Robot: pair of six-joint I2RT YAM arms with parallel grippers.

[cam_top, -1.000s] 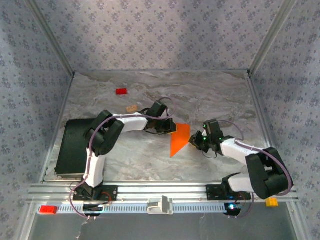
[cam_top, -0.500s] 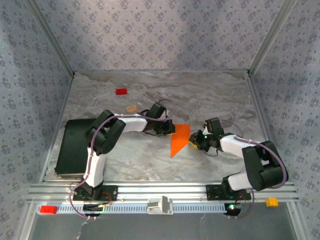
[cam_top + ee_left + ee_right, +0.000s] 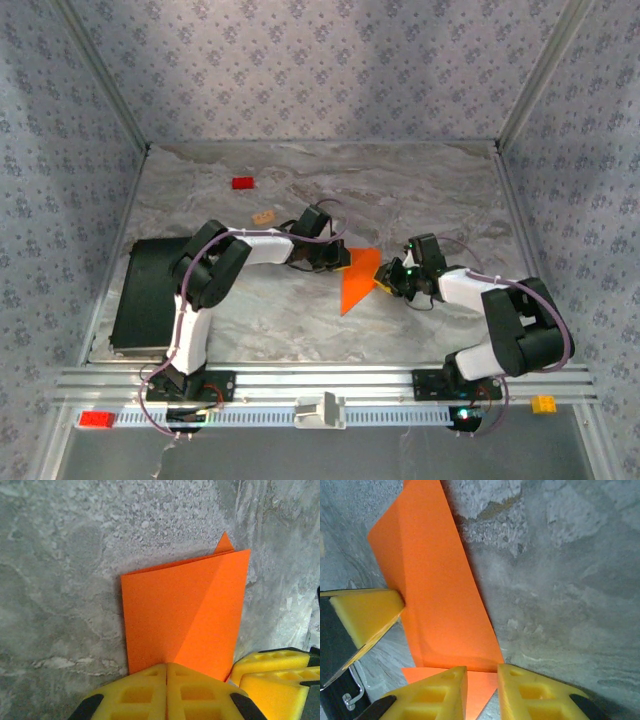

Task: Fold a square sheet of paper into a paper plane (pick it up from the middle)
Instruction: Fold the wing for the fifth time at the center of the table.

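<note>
**Top external.** You have the square sheet of paper (image 3: 358, 280) near the centre of the tabletop (image 3: 430, 200). It is folded into a wedge whose point aims at 7 o'clock. The left jaws sit at its 10 o'clock edge and the right jaws at its 3 o'clock edge. A small red block (image 3: 242, 183) and a tan block (image 3: 264, 216) lie toward 10 and 11 o'clock, well apart from the sheet.

**Left wrist.** The left pads (image 3: 140, 695) are clenched, face to face with no gap, at the sheet's 6 o'clock edge. You cannot tell here whether they pinch the paper or only press on it. A diagonal crease runs from the 1 o'clock corner down to the pads. A lower layer peeks out at 1 o'clock. A pad of the right jaws lies just beside the 5 o'clock corner.

**Right wrist.** The right pads (image 3: 435, 695) stand slightly apart and released, with nothing gripped between them. A folded edge crosses beneath them at 6 o'clock. A left pad touches the sheet's 9 o'clock edge.

**Handling.** Judge the sheet as light, thin and limp. It is likely to slide on the smooth tabletop and to crumple under a hard squeeze. Take hold along a doubled fold near mid-edge, not at a corner tip, and pin with one arm while the other lifts.
</note>
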